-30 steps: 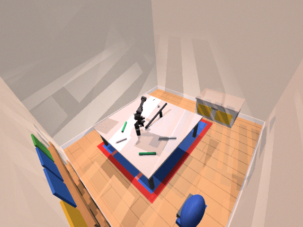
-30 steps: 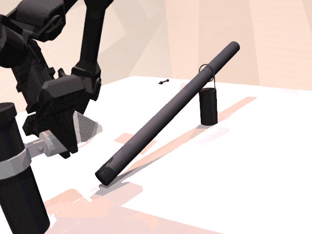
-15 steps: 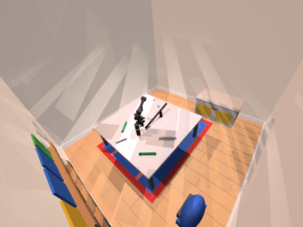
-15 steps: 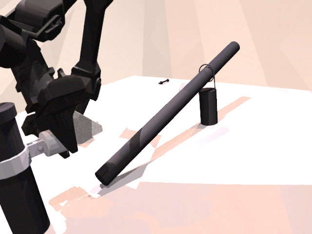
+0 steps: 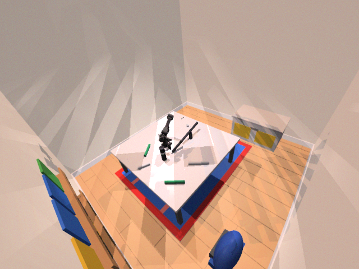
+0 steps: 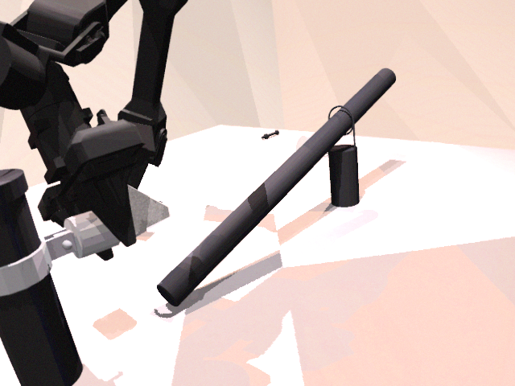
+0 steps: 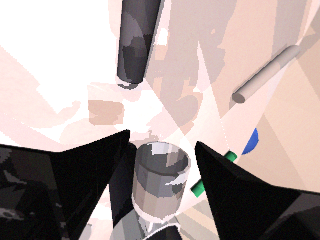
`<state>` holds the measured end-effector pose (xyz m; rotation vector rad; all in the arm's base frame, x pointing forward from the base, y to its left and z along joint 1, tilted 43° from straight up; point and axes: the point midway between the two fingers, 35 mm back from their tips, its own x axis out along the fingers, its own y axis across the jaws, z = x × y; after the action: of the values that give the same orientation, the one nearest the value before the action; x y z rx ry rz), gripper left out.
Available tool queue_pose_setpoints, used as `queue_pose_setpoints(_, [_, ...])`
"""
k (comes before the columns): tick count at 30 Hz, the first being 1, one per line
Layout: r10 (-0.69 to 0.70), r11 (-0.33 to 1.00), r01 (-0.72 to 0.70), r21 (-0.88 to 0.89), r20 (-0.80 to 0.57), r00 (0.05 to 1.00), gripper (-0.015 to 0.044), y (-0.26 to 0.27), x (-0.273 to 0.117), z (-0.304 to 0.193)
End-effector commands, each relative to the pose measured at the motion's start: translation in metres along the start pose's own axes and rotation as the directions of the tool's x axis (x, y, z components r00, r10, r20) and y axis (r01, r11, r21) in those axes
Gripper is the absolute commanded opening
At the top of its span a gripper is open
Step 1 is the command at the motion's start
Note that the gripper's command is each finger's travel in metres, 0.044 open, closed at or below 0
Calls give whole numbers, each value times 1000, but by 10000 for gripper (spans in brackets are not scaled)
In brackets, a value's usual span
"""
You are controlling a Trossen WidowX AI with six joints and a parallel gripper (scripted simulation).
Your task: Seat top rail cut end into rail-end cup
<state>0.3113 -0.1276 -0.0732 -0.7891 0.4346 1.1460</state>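
The dark rail (image 5: 184, 137) (image 6: 290, 170) (image 7: 137, 40) slants through the ring of the loop cap (image 6: 343, 147) on the short post (image 6: 344, 178). Its near end is low, just above the table and apart from the cup. The pale rail-end cup (image 6: 91, 239) (image 7: 159, 192) hangs on the brace band (image 6: 25, 274) of the big post (image 5: 162, 153) (image 6: 41, 332), below the post cap (image 6: 12, 182). The cup's mouth is empty. My gripper (image 6: 119, 249) (image 7: 163, 139) is open around the cup, with a gap on either side in the wrist view, and clear of the rail.
Green bars (image 5: 147, 150) (image 5: 174, 181) and grey bars (image 5: 198, 163) (image 5: 143, 166) lie on the table (image 5: 174, 196). A small dark piece (image 5: 182, 117) (image 6: 270, 134) lies toward the back.
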Motion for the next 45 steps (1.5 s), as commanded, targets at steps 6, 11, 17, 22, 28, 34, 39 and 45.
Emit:
queue_pose_setpoints(6, [-5,1000,5,5,-6,1000,440,-14,-22,25])
queue_pose_setpoints(11, [-6,1000,6,8,-7,1000,440,-19,-31,36])
queue_pose_setpoints(17, [-5,946,8,325,-10,1000,440,-30,-48,54])
queue_pose_setpoints(22, [-3,693,11,721,-12,1000,440,-42,-75,88])
queue_pose_setpoints(28, [-2,195,15,981,-15,1000,440,-49,-106,134])
queue_pose_setpoints(34, [-1,-39,16,999,-16,1000,440,-50,-118,153])
queue_pose_setpoints(39, [-1,-39,16,999,-16,1000,440,-50,-118,153])
queue_pose_setpoints(45, [14,-85,15,996,-14,1000,440,-49,-115,154])
